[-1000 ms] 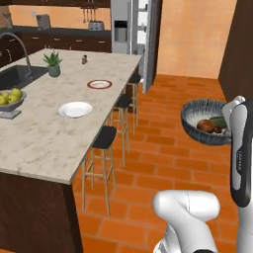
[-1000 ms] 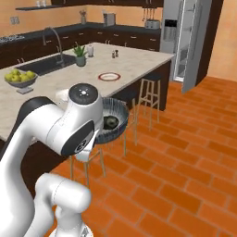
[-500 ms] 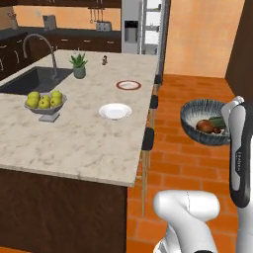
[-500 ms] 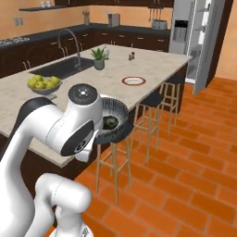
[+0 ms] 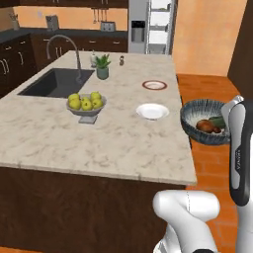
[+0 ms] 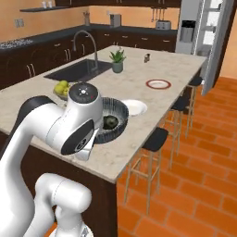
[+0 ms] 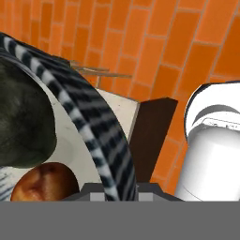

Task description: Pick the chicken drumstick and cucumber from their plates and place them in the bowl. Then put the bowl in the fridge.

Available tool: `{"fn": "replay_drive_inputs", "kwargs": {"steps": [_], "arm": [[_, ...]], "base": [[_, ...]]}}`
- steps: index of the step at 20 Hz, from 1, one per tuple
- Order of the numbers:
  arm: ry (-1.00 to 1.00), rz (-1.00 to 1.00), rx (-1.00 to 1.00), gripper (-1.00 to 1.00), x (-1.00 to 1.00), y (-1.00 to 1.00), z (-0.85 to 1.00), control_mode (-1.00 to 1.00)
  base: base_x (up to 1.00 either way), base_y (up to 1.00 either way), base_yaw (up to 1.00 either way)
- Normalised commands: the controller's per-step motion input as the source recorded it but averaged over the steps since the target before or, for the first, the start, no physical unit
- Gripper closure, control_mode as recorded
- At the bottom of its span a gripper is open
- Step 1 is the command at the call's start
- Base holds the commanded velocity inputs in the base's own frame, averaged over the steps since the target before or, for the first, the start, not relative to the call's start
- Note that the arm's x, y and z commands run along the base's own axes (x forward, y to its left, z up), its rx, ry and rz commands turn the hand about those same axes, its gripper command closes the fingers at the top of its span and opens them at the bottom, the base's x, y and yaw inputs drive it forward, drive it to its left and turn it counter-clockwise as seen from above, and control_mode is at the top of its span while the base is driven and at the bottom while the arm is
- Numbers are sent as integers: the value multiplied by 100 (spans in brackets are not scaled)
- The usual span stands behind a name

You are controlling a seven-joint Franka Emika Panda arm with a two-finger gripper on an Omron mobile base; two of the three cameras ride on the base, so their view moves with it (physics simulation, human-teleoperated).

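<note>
Bowl (image 5: 203,129): hanging beyond the counter (image 5: 99,133) edge, drumstick (image 5: 205,126) and cucumber (image 5: 218,122) lying inside, partly cut off by the arm; gripper clamping its rim, fingertips hidden.

A home kitchen: a marble-topped island counter (image 5: 99,143) fills the middle of the left base view, with a sink (image 5: 57,83) and arched faucet (image 5: 64,49) at upper left, dark cabinets (image 5: 20,59) along the back wall, a silver fridge (image 5: 148,27) at top centre, and bar stools (image 6: 150,152) on orange brick floor (image 6: 194,185).
</note>
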Motion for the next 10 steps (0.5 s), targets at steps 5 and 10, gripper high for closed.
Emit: {"fn": "replay_drive_inputs", "kwargs": {"steps": [5, 10], "arm": [[0, 0, 0, 100, 0, 0, 0, 100], [0, 0, 0, 100, 0, 0, 0, 100]], "base": [[-20, 100, -17], [-22, 100, -15]]}}
